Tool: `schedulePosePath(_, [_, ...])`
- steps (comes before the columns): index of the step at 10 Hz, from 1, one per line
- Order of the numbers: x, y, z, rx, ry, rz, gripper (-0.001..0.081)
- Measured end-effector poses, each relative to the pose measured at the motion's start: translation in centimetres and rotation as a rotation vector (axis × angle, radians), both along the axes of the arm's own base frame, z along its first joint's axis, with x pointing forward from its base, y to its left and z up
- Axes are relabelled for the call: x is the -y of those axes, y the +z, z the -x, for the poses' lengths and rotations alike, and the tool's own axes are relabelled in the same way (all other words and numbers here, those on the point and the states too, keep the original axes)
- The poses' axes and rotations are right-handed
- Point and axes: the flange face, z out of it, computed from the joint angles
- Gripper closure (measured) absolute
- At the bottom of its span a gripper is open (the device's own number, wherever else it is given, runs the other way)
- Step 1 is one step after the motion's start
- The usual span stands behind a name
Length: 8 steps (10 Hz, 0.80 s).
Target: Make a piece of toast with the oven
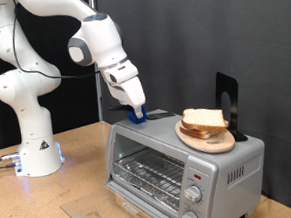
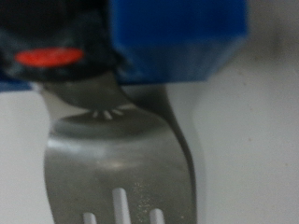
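One arm: a white Franka arm (image 1: 42,56) stands at the exterior view's left on a wooden table (image 1: 81,184), bent over towards the oven.
Oven: the silver-grey toaster oven (image 1: 179,162) sits at the exterior view's lower right, door open, wire rack visible inside, two round knobs at its right front.
Room: dark backdrop behind; pale wood surface below.
Plate: a round wooden plate (image 1: 203,142) rests on the oven's roof, right side.
Bread: the piece of toast (image 1: 203,120) lies on that plate, stacked with a second slice.
Stand: a black upright holder (image 1: 228,103) rises just behind the plate.
Gripper: the gripper (image 1: 135,111) reaches down to the oven's roof, left of the plate, at a blue block (image 1: 136,116).
Fingers: spread apart.
Wrist view only: a blurred metal slotted spatula close up, slotted end pointing away, beneath the blue block (image 2: 177,37) and a red dot.
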Motion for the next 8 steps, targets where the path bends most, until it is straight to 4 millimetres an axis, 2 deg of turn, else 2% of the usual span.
schedulePosePath(8, [-1.5,-0.6,-0.2,-0.058,-0.022,-0.022,0.0124])
